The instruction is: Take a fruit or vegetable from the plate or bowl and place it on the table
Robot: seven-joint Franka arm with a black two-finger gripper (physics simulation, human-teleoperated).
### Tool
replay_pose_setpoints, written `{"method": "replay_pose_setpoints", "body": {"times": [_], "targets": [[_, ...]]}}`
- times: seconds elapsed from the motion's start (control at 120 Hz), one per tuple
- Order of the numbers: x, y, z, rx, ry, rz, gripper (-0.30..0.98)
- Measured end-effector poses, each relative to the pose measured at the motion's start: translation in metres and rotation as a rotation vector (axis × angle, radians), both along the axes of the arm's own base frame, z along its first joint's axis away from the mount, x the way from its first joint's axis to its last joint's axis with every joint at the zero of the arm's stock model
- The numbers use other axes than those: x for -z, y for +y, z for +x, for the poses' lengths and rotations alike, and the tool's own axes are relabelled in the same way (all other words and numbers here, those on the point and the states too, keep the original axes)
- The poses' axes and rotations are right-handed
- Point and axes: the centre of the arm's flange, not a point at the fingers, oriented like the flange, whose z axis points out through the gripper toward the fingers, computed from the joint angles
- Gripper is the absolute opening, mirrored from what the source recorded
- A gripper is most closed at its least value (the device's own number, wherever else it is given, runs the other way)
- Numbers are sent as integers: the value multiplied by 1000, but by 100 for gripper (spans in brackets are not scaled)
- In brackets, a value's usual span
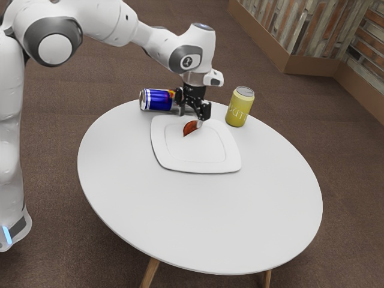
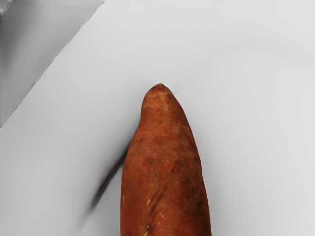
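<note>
The black gripper (image 1: 191, 118) is spread wide, its two fingers standing apart just above the far part of a square white plate (image 1: 167, 157). The sweet potato (image 1: 189, 128) is on that plate, just below the gripper, with one fingertip in front of its far end in the exterior view; whether that fingertip touches it I cannot tell. The wrist view shows its reddish-brown skin and tapered end. Just beyond the plate, to the exterior view's left of the gripper, a blue and silver can (image 1: 157, 100) lies on its side. Near the plate's far corner, on the exterior view's right, a yellow can (image 1: 239, 108) stands upright. All of this is on a round white table (image 1: 198, 222). The white arm (image 1: 102, 21) reaches in from the exterior view's left.
</note>
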Motion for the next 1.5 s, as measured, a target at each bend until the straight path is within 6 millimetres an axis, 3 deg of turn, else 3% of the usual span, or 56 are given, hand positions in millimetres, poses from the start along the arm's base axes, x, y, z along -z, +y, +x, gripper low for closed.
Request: {"method": "replay_pose_setpoints", "body": {"times": [0.525,0.633,0.708,0.992,1.217,1.5], "targets": [[25,5,15,74,-23,30,64],[31,7,16,77,-22,30,91],[31,6,18,87,-33,29,92],[15,-4,19,127,-75,47,59],[25,-10,6,133,-55,34,49],[23,-8,2,130,-57,36,28]]}}
